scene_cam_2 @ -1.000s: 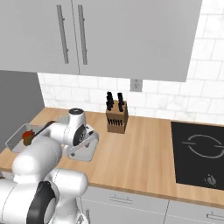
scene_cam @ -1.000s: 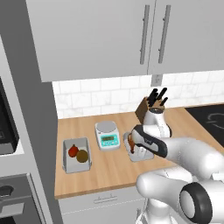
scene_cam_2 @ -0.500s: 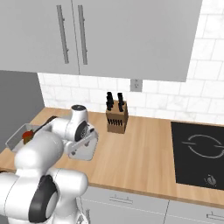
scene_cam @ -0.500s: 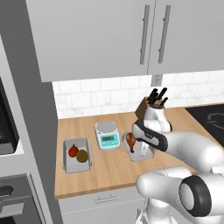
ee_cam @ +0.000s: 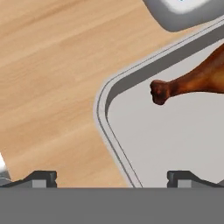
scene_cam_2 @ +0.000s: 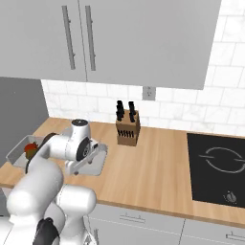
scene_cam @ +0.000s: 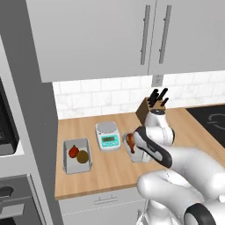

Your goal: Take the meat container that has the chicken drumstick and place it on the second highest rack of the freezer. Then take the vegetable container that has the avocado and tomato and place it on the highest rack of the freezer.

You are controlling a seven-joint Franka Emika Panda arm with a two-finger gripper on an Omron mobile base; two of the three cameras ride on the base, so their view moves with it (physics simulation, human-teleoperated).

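Hovering low over the wooden worktop point(ee_cam: 48, 65), our hand point(ee_cam: 111, 177) has its fingers spread wide, one tip over bare wood and the other over the floor of the meat container point(ee_cam: 175, 144), so the tray's near rim passes between them. Nothing is gripped. The chicken drumstick point(ee_cam: 192, 81) lies inside that tray, just ahead of the hand, its knobby end toward us. Beyond it we see the corner of a kitchen scale point(scene_cam: 107, 135). Farther off to the hand's left sits the vegetable container point(scene_cam: 77, 156) with the tomato point(scene_cam: 73, 151) and the avocado point(scene_cam: 83, 157) side by side. A knife block point(scene_cam_2: 128, 128) stands off to the right.
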